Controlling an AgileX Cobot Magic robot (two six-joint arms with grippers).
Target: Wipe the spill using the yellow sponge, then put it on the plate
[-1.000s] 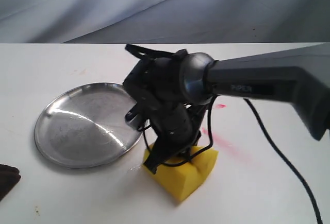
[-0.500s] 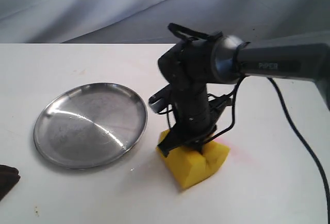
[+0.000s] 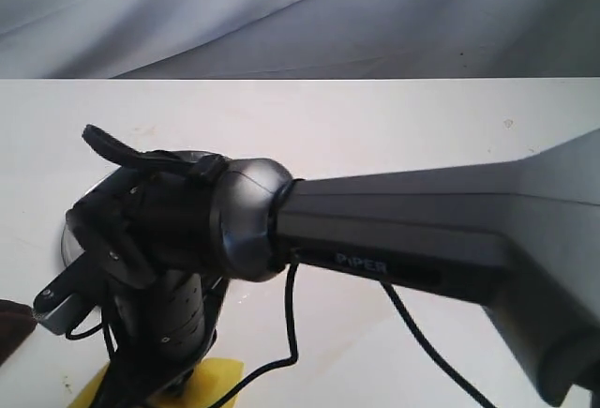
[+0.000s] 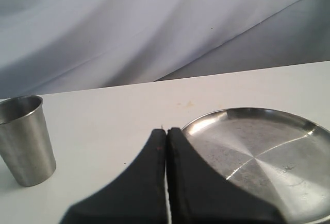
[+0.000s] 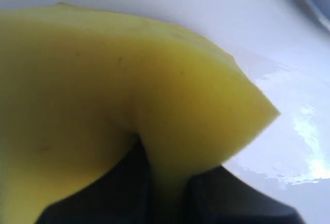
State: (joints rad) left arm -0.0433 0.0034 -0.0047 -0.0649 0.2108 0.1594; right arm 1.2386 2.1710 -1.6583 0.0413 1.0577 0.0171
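Right gripper (image 5: 165,193) fingers pinch the yellow sponge (image 5: 103,80) until it buckles, holding it down at the table (image 4: 103,121) just beside the plate (image 4: 258,147), presumably for wiping; left gripper (image 4: 166,131) fingers pressed together, idle, facing the plate.

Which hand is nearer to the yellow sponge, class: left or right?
Right. The right hand is shut on the yellow sponge, squeezing it. The left hand is shut on nothing, near the plate, with no sponge in its view.
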